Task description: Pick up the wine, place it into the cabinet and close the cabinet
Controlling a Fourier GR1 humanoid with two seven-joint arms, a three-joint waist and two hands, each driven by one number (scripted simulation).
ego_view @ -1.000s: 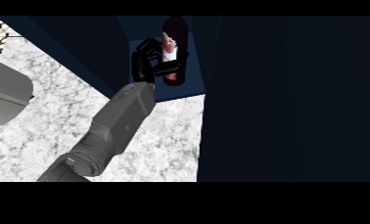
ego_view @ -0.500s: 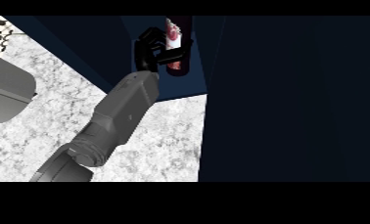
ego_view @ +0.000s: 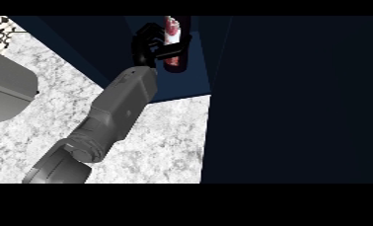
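**No words to read**

The wine bottle (ego_view: 173, 42) has a red and white label, but no letters or numbers can be made out on it. Nothing else here carries any words, numbers or signs.

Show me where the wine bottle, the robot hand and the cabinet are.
wine bottle (ego_view: 173, 47), head view, on its dark lower body.
robot hand (ego_view: 148, 42), head view, on its black fingers.
cabinet (ego_view: 291, 96), head view, on its dark door.
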